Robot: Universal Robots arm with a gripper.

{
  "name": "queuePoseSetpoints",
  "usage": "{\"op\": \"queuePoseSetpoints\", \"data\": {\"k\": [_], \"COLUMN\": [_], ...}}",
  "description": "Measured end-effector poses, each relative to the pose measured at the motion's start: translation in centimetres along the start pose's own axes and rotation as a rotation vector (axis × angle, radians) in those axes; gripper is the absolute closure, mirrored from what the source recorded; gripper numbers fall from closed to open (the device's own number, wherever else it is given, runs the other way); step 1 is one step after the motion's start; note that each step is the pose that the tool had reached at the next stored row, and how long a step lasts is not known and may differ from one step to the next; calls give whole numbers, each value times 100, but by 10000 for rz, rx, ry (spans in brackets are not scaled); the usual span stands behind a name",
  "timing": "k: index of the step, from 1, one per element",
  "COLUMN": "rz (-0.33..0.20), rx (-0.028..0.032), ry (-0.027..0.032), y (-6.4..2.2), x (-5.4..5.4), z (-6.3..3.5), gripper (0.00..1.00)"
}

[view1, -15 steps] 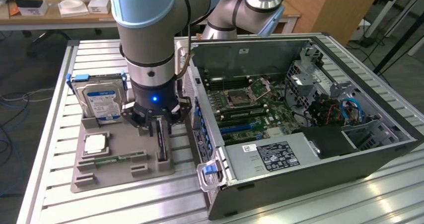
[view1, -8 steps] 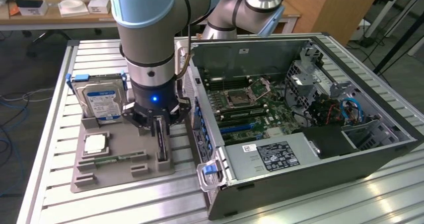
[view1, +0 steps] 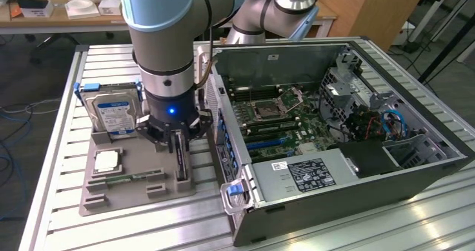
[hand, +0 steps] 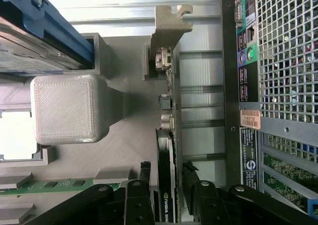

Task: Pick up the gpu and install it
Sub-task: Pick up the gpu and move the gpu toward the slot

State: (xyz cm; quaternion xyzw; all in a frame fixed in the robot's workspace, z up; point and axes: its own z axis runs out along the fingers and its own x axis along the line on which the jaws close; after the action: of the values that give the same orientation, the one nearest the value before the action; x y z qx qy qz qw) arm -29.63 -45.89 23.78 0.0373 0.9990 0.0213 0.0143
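The gpu [view1: 181, 161] stands on edge in a slot of the grey holder tray [view1: 137, 200], just beside the open computer case [view1: 337, 176]. In the wrist view the gpu [hand: 166, 145] shows edge-on as a thin dark board, with its pale metal bracket [hand: 169, 24] at the far end. My gripper [view1: 178, 138] is lowered straight over the card. Its black fingers [hand: 145, 187] straddle the board on both sides, closed on it, so the gripper [hand: 166, 192] holds the card. The motherboard [view1: 286, 120] lies exposed inside the case.
On the tray, a silver hard drive [view1: 111, 114] with blue rails stands at the back, with a processor chip [view1: 108, 161] and a green memory stick [view1: 128, 178] in front. The case's rear panel [hand: 278, 61] sits close beside the card. A slatted metal table [view1: 67, 151] carries everything.
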Motion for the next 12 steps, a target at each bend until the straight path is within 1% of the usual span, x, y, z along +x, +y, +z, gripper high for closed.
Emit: {"op": "queuePoseSetpoints", "data": {"k": [5, 6, 12], "rz": [1, 1, 1], "rx": [0, 0, 1], "ry": [-1, -1, 1], "y": [0, 0, 1], "x": [1, 1, 1], "z": [0, 0, 0], "gripper": [63, 69, 69]}}
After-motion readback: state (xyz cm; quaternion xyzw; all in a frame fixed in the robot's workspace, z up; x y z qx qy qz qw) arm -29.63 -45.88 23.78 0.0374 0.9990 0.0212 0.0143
